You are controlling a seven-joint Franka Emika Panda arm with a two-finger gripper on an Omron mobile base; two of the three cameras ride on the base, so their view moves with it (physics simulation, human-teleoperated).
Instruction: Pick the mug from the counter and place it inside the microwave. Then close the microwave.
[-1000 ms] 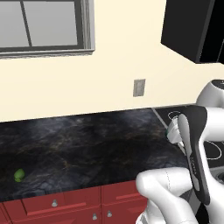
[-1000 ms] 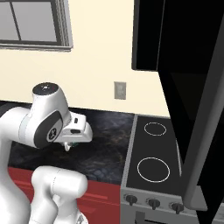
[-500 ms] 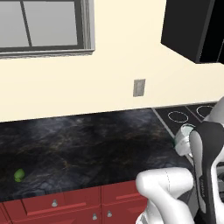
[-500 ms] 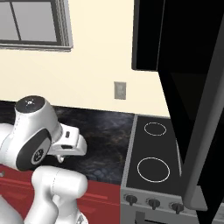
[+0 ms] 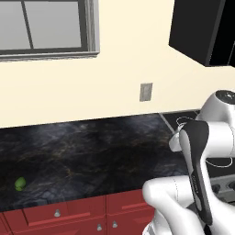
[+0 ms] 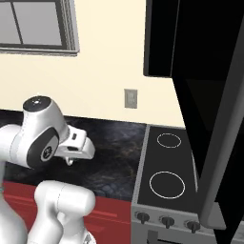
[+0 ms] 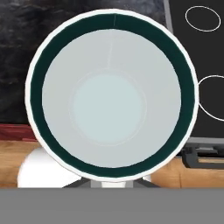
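We look straight down into the mug (image 7: 111,94), its dark green rim ringing a pale, empty inside. The tool is closed on the mug, holding it up off the table (image 5: 92,156) (a small green fruit (image 5: 19,184) lies there). The microwave (image 6: 200,57) door (image 6: 224,138) hangs open over the stove (image 6: 164,176).

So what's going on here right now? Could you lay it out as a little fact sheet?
mug: white with a teal band inside its rim, seen from above right in front of the hand camera, apparently held up off the counter
gripper: shut on the mug
counter: black marbled stone over red drawers
small green object: near the counter's left front
stovetop: black with white rings, right of the counter
microwave: black, mounted above the stovetop, door open
task stage: mug not yet in the microwave
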